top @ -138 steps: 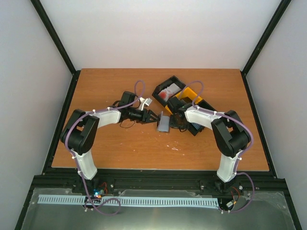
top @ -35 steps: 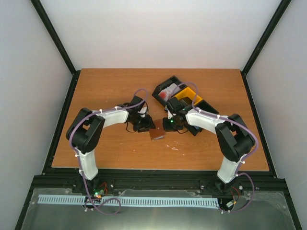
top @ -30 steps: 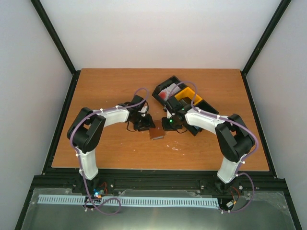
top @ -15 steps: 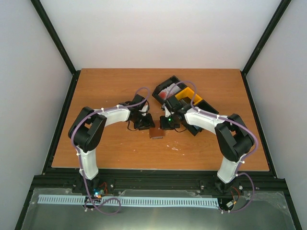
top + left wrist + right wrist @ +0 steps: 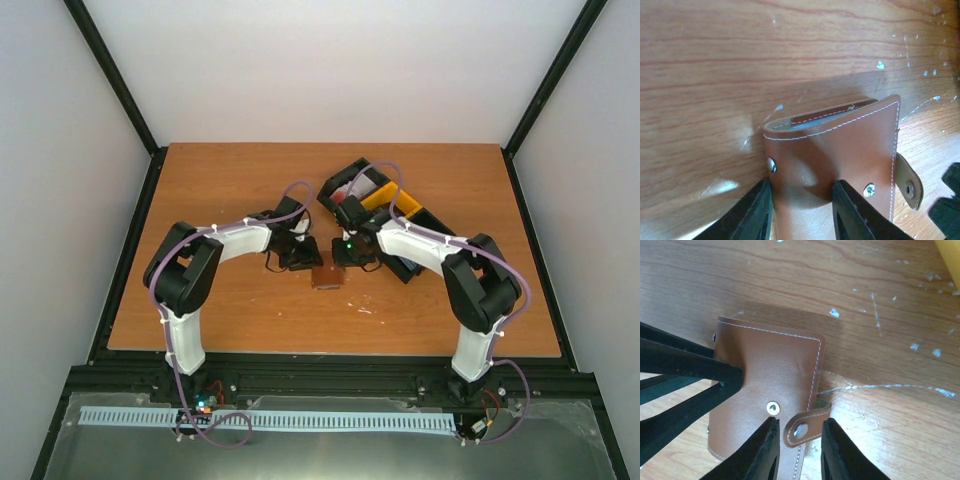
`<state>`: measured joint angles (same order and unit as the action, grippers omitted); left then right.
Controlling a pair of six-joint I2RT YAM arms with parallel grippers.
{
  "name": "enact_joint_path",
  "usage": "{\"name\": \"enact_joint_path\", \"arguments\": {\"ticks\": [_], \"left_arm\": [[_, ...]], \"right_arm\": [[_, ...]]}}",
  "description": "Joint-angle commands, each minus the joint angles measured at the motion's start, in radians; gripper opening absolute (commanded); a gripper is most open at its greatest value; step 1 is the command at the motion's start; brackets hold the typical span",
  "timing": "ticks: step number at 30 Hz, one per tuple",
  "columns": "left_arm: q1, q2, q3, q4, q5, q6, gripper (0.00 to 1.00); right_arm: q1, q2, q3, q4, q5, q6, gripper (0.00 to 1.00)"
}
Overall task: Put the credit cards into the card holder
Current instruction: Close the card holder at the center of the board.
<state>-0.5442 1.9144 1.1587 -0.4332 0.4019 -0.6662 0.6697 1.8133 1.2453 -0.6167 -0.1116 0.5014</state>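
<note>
The brown leather card holder (image 5: 327, 277) lies folded on the table between both arms. My left gripper (image 5: 305, 258) is shut on its near side: in the left wrist view the gripper (image 5: 801, 184) dents the leather (image 5: 840, 145), and a pale blue edge shows in the fold. My right gripper (image 5: 800, 422) stands open around the unsnapped tab (image 5: 807, 427), with a gap on each side. The card holder (image 5: 775, 370) fills the middle of that view. White and red credit cards (image 5: 358, 187) lie in a black bin behind the right arm.
A black bin (image 5: 340, 172), a yellow bin (image 5: 385, 197) and another black bin (image 5: 425, 218) stand together at the back right, close behind my right wrist. The left gripper's black fingers (image 5: 685, 370) reach in from the left in the right wrist view.
The right gripper has opened off the snap tab and shifted slightly back and left. The left jaws have narrowed on the card holder, which stays folded on the table.
</note>
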Motion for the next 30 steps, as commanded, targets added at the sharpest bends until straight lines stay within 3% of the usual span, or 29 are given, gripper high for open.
{"name": "enact_joint_path", "arguments": {"ticks": [1, 8, 14, 21, 30], "left_arm": [[-0.002, 0.094, -0.021, -0.055, -0.065, 0.041, 0.35], [0.000, 0.090, -0.030, -0.056, -0.064, 0.053, 0.34], [0.000, 0.096, -0.038, -0.055, -0.058, 0.064, 0.34], [0.000, 0.099, -0.037, -0.062, -0.059, 0.077, 0.34], [0.001, 0.106, -0.036, -0.059, -0.048, 0.086, 0.34]], "right_arm": [[0.008, 0.042, 0.020, -0.038, 0.044, 0.037, 0.24], [0.008, 0.066, 0.015, 0.008, -0.025, 0.057, 0.24], [0.009, 0.090, 0.055, -0.026, 0.015, 0.057, 0.26], [0.022, 0.093, 0.076, -0.067, 0.045, 0.048, 0.35], [0.034, 0.106, 0.097, -0.098, 0.078, 0.057, 0.24]]}}
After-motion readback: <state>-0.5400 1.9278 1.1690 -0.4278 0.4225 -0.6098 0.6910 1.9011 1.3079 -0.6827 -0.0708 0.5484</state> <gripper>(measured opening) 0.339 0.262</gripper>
